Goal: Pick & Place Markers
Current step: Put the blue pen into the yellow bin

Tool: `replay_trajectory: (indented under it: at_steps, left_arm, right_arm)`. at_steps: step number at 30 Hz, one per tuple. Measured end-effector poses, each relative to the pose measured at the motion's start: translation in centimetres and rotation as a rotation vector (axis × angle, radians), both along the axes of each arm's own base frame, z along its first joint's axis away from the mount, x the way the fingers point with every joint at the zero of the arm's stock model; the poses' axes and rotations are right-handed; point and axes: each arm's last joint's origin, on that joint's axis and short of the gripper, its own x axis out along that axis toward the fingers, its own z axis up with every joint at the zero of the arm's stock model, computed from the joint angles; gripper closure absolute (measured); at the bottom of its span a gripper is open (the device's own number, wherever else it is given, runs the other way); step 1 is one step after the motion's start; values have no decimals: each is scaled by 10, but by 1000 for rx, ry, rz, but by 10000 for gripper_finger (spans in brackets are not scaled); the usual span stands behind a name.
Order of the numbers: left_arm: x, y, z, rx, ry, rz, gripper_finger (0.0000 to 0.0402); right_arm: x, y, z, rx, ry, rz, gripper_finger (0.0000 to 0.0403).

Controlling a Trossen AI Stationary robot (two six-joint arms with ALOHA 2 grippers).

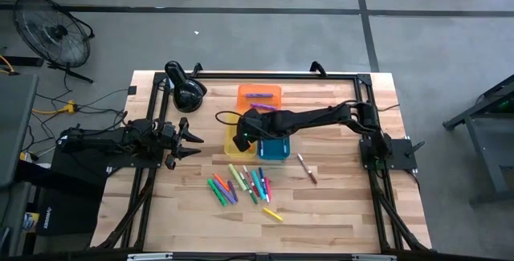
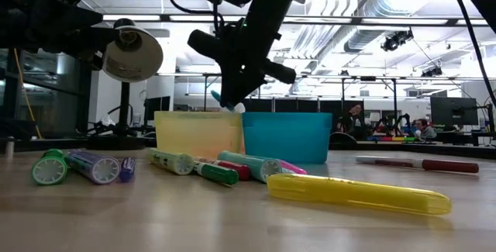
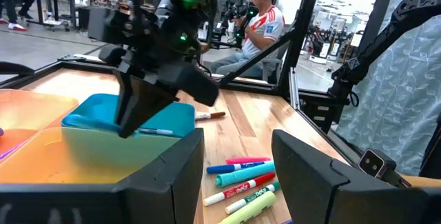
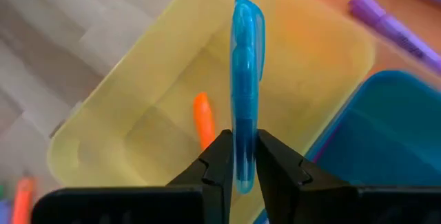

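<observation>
My right gripper [image 4: 243, 145] hangs above the yellow tray [image 1: 238, 146], shut on a blue marker [image 4: 245, 72]. In the low view it [image 2: 229, 103] stands over the seam between the yellow tray [image 2: 198, 133] and the blue tray [image 2: 287, 136]. An orange marker [image 4: 202, 129] lies on the yellow tray's floor. A purple marker [image 1: 259, 95] lies in the orange tray [image 1: 273, 99]. Several loose markers [image 1: 241, 185] lie flat on the table near the front. My left gripper [image 1: 191, 138] waits open at the table's left. My right gripper pinches the blue marker between its two fingers near one end [image 4: 244, 160]. The rest of the marker sticks out well past the fingertips. The fingers slant down from the table's right side. The marker is lifted clear, above the inside of the yellow tray.
A red marker [image 1: 306, 168] lies alone right of the trays, and a yellow one [image 1: 273, 213] lies nearest the front. A black lamp [image 1: 186, 91] stands at the far left of the table. A black frame rail [image 1: 273, 74] runs along the far edge. A seated person [image 3: 262, 24] shows beyond the table.
</observation>
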Motion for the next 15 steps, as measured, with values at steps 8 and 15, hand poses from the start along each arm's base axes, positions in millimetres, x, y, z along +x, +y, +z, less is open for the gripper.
replay_trajectory:
  at_steps: [8, 15]
  left_arm:
    - [0, 0, 0, 0, 0, 0, 232]
    - [0, 0, 0, 0, 0, 0, 232]
  right_arm:
    - [0, 11, 0, 27, 0, 39, 363]
    - [1, 12, -1, 57, 13, 108, 340]
